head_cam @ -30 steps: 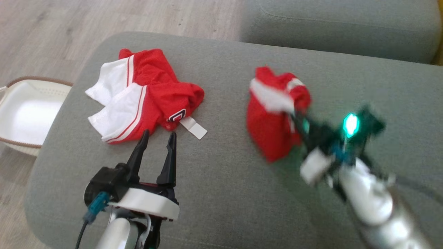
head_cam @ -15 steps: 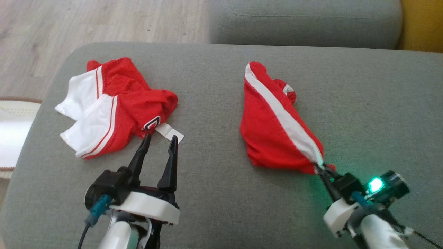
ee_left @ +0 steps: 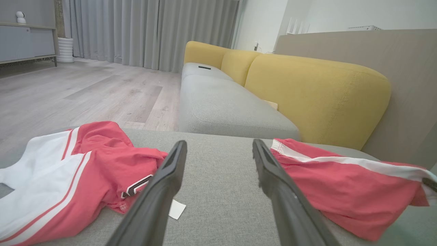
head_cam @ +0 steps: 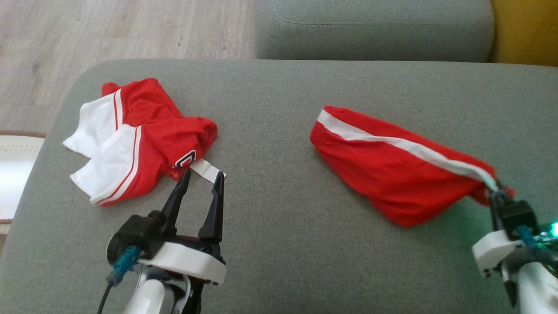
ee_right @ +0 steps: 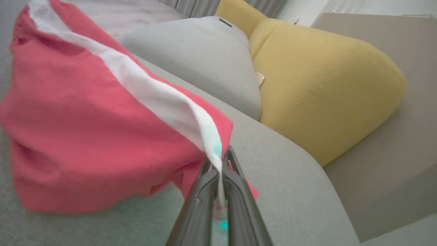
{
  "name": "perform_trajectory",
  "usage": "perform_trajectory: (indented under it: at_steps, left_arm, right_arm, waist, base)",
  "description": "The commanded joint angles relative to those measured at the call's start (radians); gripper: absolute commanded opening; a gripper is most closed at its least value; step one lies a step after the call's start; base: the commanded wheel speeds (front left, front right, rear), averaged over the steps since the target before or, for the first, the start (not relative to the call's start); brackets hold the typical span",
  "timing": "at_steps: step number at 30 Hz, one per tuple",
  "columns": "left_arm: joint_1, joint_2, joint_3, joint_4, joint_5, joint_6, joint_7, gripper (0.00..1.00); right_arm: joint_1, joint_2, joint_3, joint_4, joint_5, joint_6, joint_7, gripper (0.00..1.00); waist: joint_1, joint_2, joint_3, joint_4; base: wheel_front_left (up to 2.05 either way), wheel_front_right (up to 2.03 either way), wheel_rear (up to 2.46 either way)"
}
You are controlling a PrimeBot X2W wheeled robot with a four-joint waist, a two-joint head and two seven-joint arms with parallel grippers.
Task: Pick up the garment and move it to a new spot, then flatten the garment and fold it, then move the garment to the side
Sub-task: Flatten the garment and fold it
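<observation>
- left gripper (head_cam: 202, 174) sat wide open, empty, same spot as before.
- right gripper (head_cam: 493, 192), pinched shut on the garment (head_cam: 392, 174) at its striped corner, had dragged it right. It lay stretched on the cushion (head_cam: 279, 244), so flattening looked next.
- second red shorts (head_cam: 144, 139) untouched beyond.

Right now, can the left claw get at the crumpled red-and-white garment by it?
Probably yes. The left claw stands open with its tips at the near edge of the crumpled garment, nothing lying between; the right claw, shut on the other garment, is clear.

Garment (head_cam: 392, 174) lies right of probable shorts (head_cam: 148, 135), on cushion (head_cam: 270, 218).
</observation>
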Motion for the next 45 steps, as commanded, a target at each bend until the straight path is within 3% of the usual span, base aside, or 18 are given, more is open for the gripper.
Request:
perform_trajectory:
  at_steps: [1, 2, 6, 10, 15, 19, 24, 30, 39, 45]
  left_arm:
    - [-0.040, 0.001, 0.040, -0.032, 0.008, -0.001, -0.006, 1.00]
    - [-0.040, 0.001, 0.041, -0.031, 0.007, -0.001, -0.006, 1.00]
    - [-0.041, 0.001, 0.042, -0.031, 0.004, -0.001, -0.006, 1.00]
    - [-0.037, 0.001, 0.040, -0.034, -0.002, 0.001, -0.006, 1.00]
    - [-0.034, 0.001, 0.035, -0.041, -0.006, 0.005, -0.006, 1.00]
    - [-0.042, 0.001, 0.026, -0.048, -0.006, 0.004, -0.006, 1.00]
    - [-0.062, 0.001, 0.013, -0.054, -0.005, 0.001, -0.006, 1.00]
    - [-0.085, 0.001, -0.007, -0.057, -0.018, 0.007, -0.006, 1.00]
    - [-0.117, 0.001, -0.052, -0.053, -0.041, 0.019, -0.006, 1.00]
    - [-0.123, 0.001, -0.054, -0.050, -0.044, 0.024, -0.006, 1.00]
  right_arm:
    - [-0.034, 0.006, -0.011, -0.055, -0.027, -0.001, -0.022, 0.96]
    - [-0.035, 0.020, -0.028, -0.063, -0.040, -0.001, -0.028, 1.00]
    - [-0.032, 0.064, -0.012, -0.087, -0.033, -0.001, -0.056, 1.00]
    - [-0.018, 0.083, 0.070, -0.146, 0.085, -0.001, -0.079, 1.00]
    - [0.030, 0.085, 0.228, -0.251, 0.359, -0.001, -0.084, 1.00]
    - [0.054, 0.085, 0.284, -0.286, 0.435, -0.001, -0.084, 1.00]
    - [0.022, 0.085, 0.306, -0.272, 0.445, -0.001, -0.084, 1.00]
    - [-0.130, 0.077, 0.362, -0.160, 0.397, -0.001, -0.050, 1.00]
    - [-0.370, -0.012, 0.459, 0.146, 0.339, -0.001, 0.038, 1.00]
    - [-0.448, -0.019, 0.467, 0.312, 0.306, -0.001, 0.041, 1.00]
  waist:
    - [0.0000, -0.0001, -0.001, -0.001]
    - [0.0000, -0.0001, -0.001, 0.000]
    - [0.0000, -0.0001, -0.006, 0.000]
    - [0.0000, -0.0001, -0.011, 0.001]
    - [0.0000, -0.0001, -0.010, 0.007]
    - [0.0000, -0.0001, 0.004, 0.022]
    - [0.0000, -0.0001, 0.036, 0.049]
    - [0.0000, -0.0001, 0.089, 0.101]
    - [0.0000, -0.0001, 0.144, 0.188]
    - [0.0000, -0.0001, 0.155, 0.209]
  base:
    - [0.00, 0.00, 0.00]
    - [0.00, 0.00, 0.00]
    - [0.00, 0.00, 0.00]
    - [0.00, 0.00, 0.00]
    - [0.00, 0.00, 0.00]
    - [0.00, 0.00, 0.00]
    - [0.00, 0.00, 0.00]
    - [0.00, 0.00, 0.00]
    - [0.00, 0.00, 0.00]
    - [0.00, 0.00, 0.00]
